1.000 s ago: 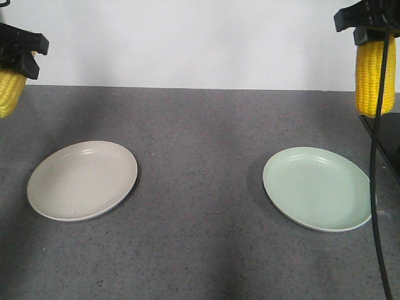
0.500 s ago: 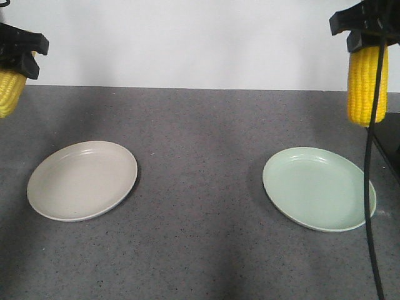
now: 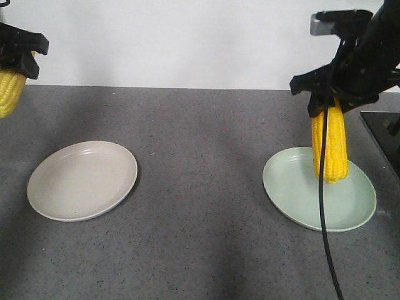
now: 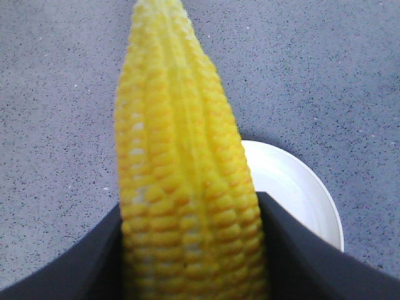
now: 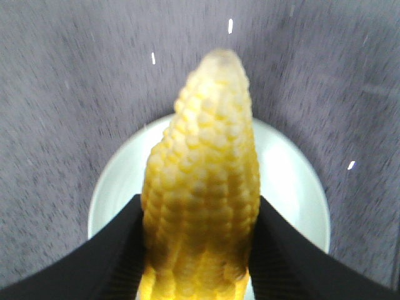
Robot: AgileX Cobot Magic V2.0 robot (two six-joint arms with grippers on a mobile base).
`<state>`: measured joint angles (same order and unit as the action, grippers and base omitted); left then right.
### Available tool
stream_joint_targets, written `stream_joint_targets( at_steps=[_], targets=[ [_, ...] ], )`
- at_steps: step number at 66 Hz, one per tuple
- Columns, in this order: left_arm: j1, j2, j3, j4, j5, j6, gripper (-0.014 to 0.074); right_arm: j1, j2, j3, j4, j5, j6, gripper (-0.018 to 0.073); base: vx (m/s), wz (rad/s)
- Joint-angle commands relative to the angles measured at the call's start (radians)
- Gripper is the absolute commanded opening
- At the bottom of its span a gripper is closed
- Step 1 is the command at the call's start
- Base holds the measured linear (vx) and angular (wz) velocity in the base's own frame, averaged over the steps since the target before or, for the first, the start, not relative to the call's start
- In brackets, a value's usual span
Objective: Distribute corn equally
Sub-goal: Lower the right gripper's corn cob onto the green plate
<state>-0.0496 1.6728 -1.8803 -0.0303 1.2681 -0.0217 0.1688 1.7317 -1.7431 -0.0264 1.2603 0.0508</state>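
Right gripper (image 3: 331, 106) is clenched on a corn cob (image 3: 330, 145), hanging tip-down over the green plate (image 3: 294, 194) near the table's right edge. Left gripper (image 3: 15, 53) grasps a second cob (image 3: 9, 92) above the table's far left edge, clear of the beige plate (image 3: 81, 180).
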Motion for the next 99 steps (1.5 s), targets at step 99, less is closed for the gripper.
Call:
stream_joint_targets(
  at_steps=[99],
  targets=[
    [-0.001,-0.051,-0.024,-0.008,-0.026,0.001,0.0165,-0.106,0.025,0.136,0.138,0.024,-0.013,0.0225,0.00,0.00]
  ],
)
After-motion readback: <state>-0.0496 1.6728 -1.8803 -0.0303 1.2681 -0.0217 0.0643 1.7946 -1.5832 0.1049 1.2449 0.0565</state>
